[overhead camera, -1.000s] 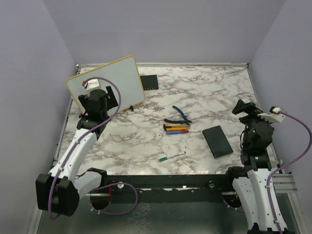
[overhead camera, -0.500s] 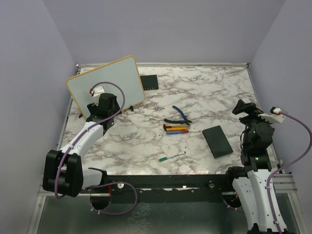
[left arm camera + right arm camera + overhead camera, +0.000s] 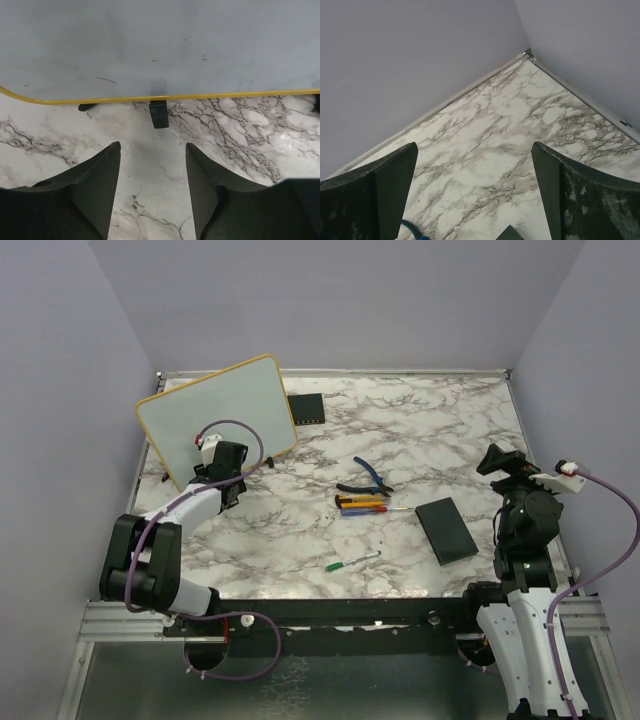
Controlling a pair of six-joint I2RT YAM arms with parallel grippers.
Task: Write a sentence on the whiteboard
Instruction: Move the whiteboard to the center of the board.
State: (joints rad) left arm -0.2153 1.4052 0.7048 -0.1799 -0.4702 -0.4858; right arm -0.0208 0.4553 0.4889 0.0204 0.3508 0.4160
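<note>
On the tabletop [image 3: 420, 430] the whiteboard [image 3: 215, 410] stands tilted at the far left, its face showing no sentence. The left fingers [image 3: 222, 468] hang apart and empty just before its lower edge; the right fingers [image 3: 497, 459], also apart and empty, sit at the right side. Likely the 1 green pen [image 3: 352, 561] near the front must be fetched first, gripped firmly, then pressed lightly, since the propped board may slide.
</note>
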